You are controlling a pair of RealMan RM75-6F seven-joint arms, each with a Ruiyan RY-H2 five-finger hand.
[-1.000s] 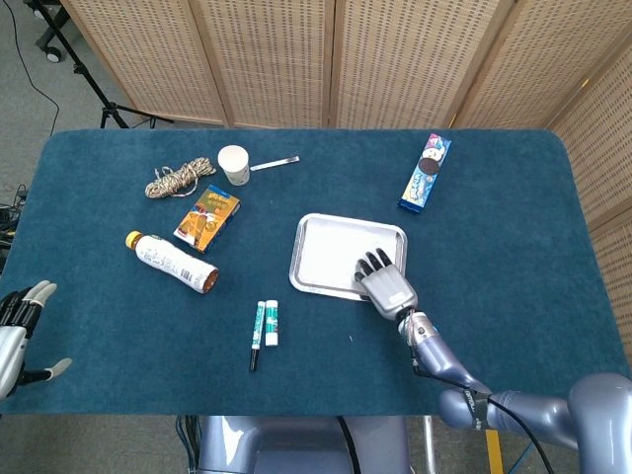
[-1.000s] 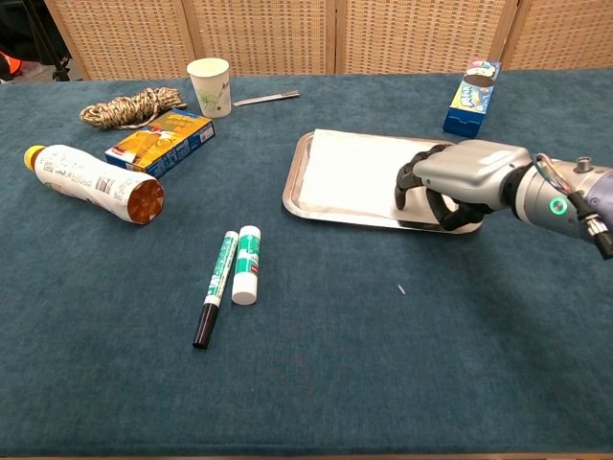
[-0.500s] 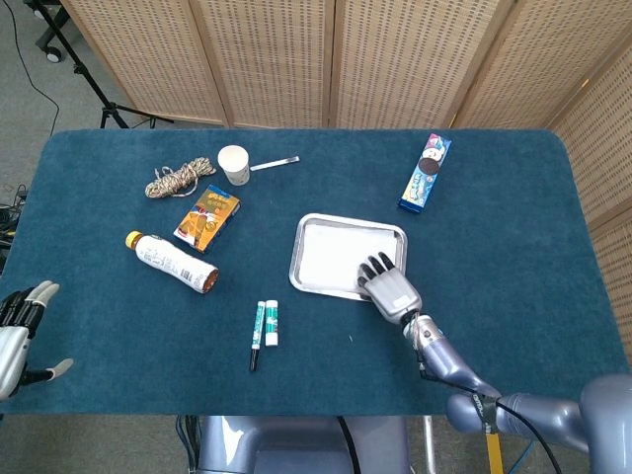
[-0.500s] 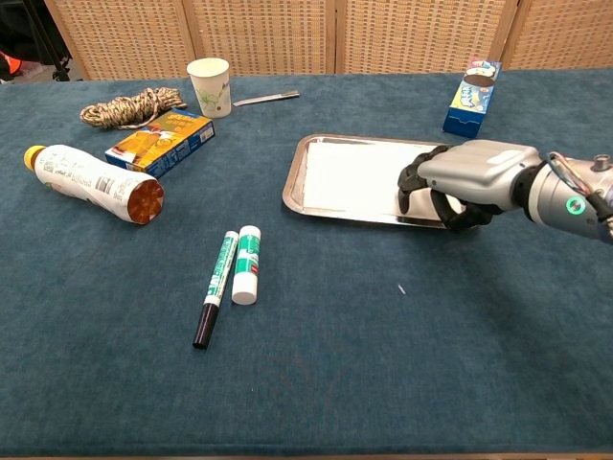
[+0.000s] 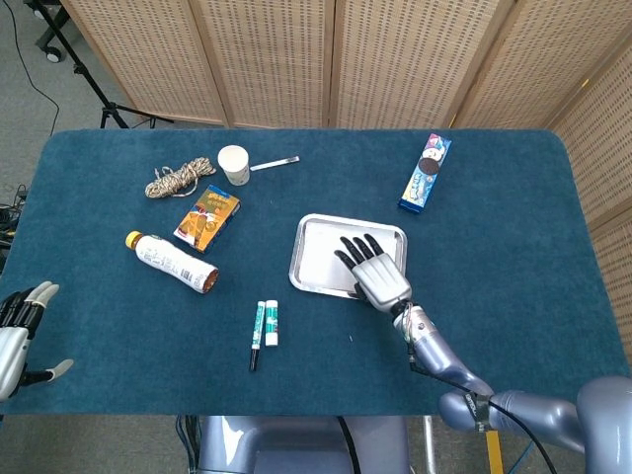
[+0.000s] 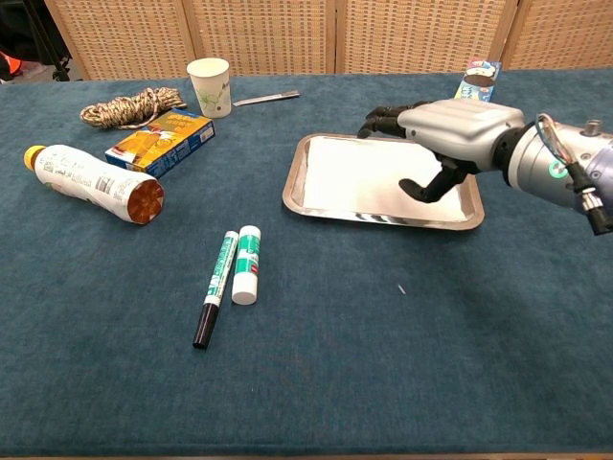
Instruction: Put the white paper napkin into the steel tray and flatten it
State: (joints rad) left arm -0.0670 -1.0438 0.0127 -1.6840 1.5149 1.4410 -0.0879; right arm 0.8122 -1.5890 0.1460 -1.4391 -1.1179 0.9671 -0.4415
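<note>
White paper napkin (image 6: 356, 175) flat in steel tray (image 6: 385, 218), long axis left-right | right hand (image 6: 448, 128) spread above

We were in a staged test room: a table (image 5: 494, 326) draped in teal cloth, woven folding screens (image 5: 296, 59) along the top, a stand's legs (image 5: 74, 59) at upper left.

Glossy steel tray (image 6: 299, 177), matt paper napkin (image 6: 359, 176)

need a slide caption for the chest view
Right hand hovers, fingers spread, over the white napkin lying in the steel tray.
</note>
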